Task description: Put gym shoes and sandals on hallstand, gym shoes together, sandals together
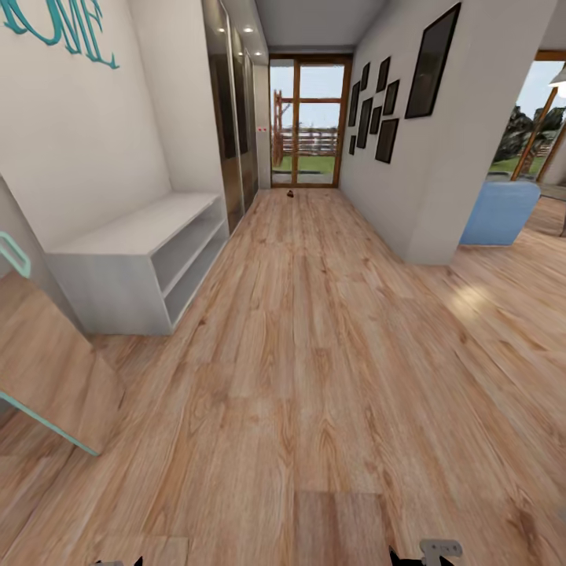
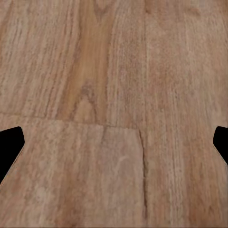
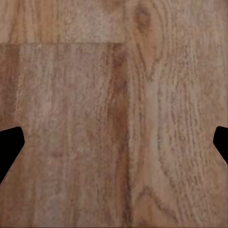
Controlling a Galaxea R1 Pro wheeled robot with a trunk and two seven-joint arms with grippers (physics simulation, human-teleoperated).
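Observation:
The hallstand (image 1: 134,236), a low light-grey open unit with two shelf tiers, stands against the left wall with nothing on it. The corridor floor (image 1: 314,354) of light wood planks runs ahead to a glass door. A small dark object (image 1: 290,194) lies on the floor near that door, too small to identify. The gym shoes and sandals are out of view. My left gripper (image 2: 114,142) hangs open over bare planks, its black fingertips (image 2: 9,142) wide apart. My right gripper (image 3: 114,142) is open over the floor in the same way, fingertips (image 3: 221,140) far apart.
A mirrored sliding-door wardrobe (image 1: 236,118) follows the hallstand on the left. A leaning mirror with a teal frame (image 1: 47,369) stands at the near left. A wall corner (image 1: 428,236) juts in on the right, with a blue armchair (image 1: 499,212) behind it.

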